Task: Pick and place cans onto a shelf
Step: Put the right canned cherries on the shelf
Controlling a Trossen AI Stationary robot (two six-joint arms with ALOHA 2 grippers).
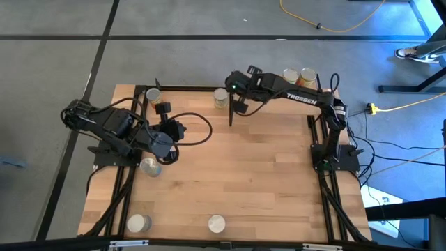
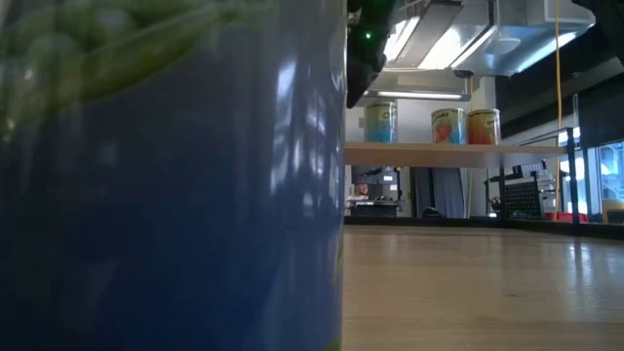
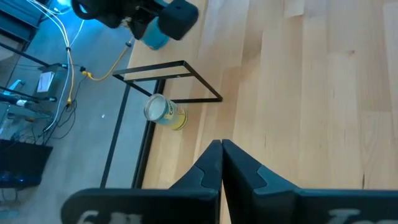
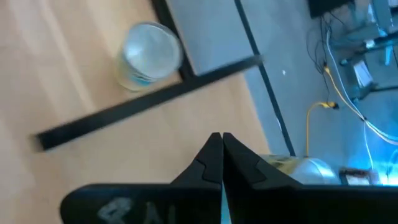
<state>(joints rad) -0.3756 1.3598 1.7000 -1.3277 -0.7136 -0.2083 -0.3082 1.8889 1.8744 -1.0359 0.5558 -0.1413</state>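
Three cans (image 2: 448,127) stand on the shelf (image 2: 458,153) at the table's far right; two of them show in the high view (image 1: 298,74). My right gripper (image 1: 231,84) hangs shut at the shelf's left end, empty, pointing toward a yellowish can (image 1: 221,97) that stands on the table by the far edge (image 4: 149,53). My left gripper (image 1: 175,131) waits shut and empty above the table's left part. Other cans stand at the far left (image 1: 153,95), beside the left arm (image 1: 150,166) and along the near edge (image 1: 138,223), (image 1: 217,223).
The shelf's black end frame (image 3: 186,65) stands right beside the yellowish can (image 3: 163,112). A blue-labelled can (image 2: 175,195) fills the left half of the low view. The middle of the tabletop (image 1: 258,174) is bare wood. Cables lie on the floor to the right.
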